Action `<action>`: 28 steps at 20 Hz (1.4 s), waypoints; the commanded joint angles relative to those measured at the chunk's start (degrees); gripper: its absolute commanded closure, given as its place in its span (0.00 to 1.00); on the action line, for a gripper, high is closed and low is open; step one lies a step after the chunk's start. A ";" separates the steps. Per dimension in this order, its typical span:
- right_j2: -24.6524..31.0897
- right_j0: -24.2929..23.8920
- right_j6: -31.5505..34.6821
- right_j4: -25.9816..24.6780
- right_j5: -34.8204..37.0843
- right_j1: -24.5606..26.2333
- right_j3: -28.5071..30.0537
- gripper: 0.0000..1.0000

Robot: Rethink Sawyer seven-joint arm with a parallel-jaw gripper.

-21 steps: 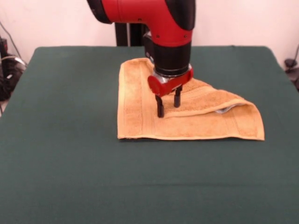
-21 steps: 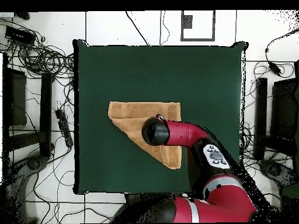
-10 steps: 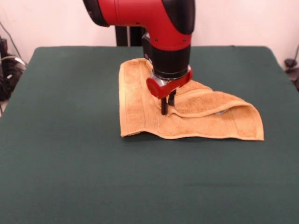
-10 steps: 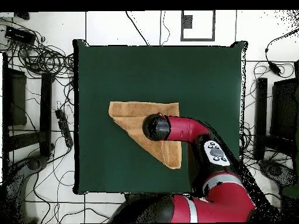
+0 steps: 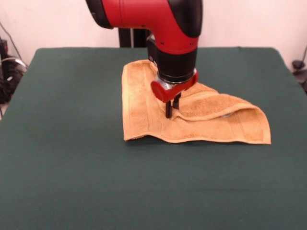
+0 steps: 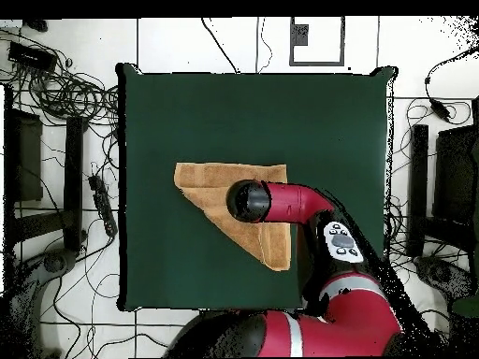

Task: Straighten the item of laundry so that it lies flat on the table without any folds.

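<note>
From my seat at the controls I see the towel [image 5: 192, 115] lying a little toward the robot's side of the middle of the green table [image 5: 72, 182], folded over on itself so that it makes a rough triangle rather than a square. In the front view its left part lies as a single flat layer with a woven border band running down it, while the right part carries a second layer — a diagonal flap whose thick folded edge runs from under the arm down to the right-hand corner. The near edge is not quite flat: it ripples, and the near left corner sits slightly raised off the cloth. A small pale patch shows tucked under the flap's edge toward the right, too small for me to name. The gripper [image 5: 171, 111] points straight down from the red and black arm, its two dark fingers [image 5: 168, 109] drawn close together and pinched on the flap's folded edge, with the terry bunched up against them; I read that as a narrow grip holding the towel. From overhead the arm's black wrist hides the fingers entirely, and I only see the towel [image 6: 210, 179] as an orange-tan triangle with one long straight side across the table and its point toward the robot's base, the table's green cloth [image 6: 187, 112] bare all round it.
</note>
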 commanded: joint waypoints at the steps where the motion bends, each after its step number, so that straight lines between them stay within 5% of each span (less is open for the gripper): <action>1: -4.68 6.98 13.26 -3.15 -1.94 8.66 -5.43 1.00; 8: -7.50 10.52 14.60 -0.23 -1.39 8.04 -6.76 1.00; 9: -7.67 10.62 14.04 0.67 -0.49 8.17 -6.64 0.00; 28: -0.85 5.32 10.66 2.31 -4.45 5.17 -2.32 0.00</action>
